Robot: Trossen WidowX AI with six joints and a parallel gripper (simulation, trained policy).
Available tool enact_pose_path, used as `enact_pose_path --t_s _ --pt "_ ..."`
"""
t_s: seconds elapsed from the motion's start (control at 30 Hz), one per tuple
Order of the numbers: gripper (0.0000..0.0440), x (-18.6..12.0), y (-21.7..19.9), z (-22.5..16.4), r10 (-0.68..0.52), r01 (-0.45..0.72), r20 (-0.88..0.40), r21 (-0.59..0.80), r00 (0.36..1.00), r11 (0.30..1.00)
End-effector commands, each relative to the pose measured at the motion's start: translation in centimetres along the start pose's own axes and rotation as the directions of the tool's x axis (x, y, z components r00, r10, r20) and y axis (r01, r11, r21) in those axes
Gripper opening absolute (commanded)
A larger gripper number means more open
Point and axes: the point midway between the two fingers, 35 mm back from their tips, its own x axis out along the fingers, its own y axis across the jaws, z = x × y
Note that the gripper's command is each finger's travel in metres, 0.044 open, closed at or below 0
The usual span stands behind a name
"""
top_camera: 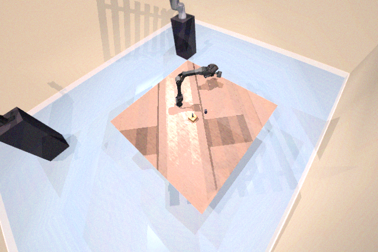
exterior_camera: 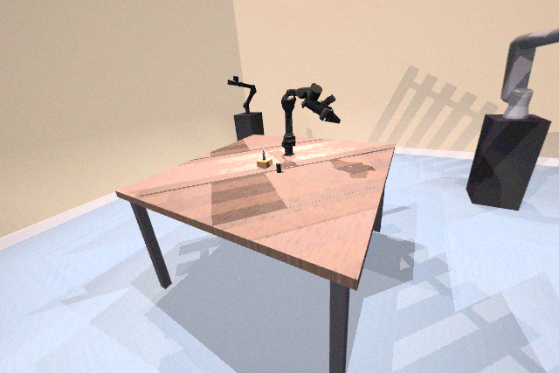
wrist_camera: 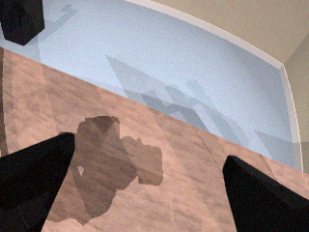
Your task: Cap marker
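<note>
The marker (top_camera: 192, 115) (exterior_camera: 263, 155) stands upright in the small yellow-orange holder block (top_camera: 192, 118) (exterior_camera: 264, 163), its tip bare. The dark cap (top_camera: 205, 111) (exterior_camera: 278, 168) stands loose on the table, a short way from the block. My gripper (exterior_camera: 337, 120) (wrist_camera: 152, 154) is open and empty. It hangs high over the table, well to the right of the cap in the exterior view. In the wrist view only bare wood, the arm's shadow, floor, a dark pedestal and the wall show between and beyond the fingers; the marker, block and cap are out of that view.
The wooden table (top_camera: 183, 163) (exterior_camera: 315, 224) stands on a pale blue floor. My arm's base is bolted near the block. A grey arm on a dark pedestal (top_camera: 184, 37) (exterior_camera: 505, 165) and another dark pedestal (top_camera: 33, 134) (exterior_camera: 249, 125) with a black arm stand off the table.
</note>
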Motion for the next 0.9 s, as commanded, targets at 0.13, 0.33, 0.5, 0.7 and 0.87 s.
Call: enact_pose_path --t_s 0.13,0.33,0.5,0.7,0.87 --pt "0.0274 -0.5 -0.5 -1.6 -0.004 0.005 -0.048 0.038 0.999 0.999" --pt "0.0238 -1.3 -1.0 -3.6 -0.003 0.011 -0.103 0.078 0.995 0.997" --pt "0.0250 -2.0 -1.4 -5.3 -0.001 0.018 -0.149 0.114 0.989 0.993" --pt "0.0264 -3.0 -1.9 -7.2 0.001 0.031 -0.202 0.156 0.979 0.987" --pt "0.0275 -3.9 -2.3 -8.8 0.003 0.045 -0.245 0.190 0.970 0.981"
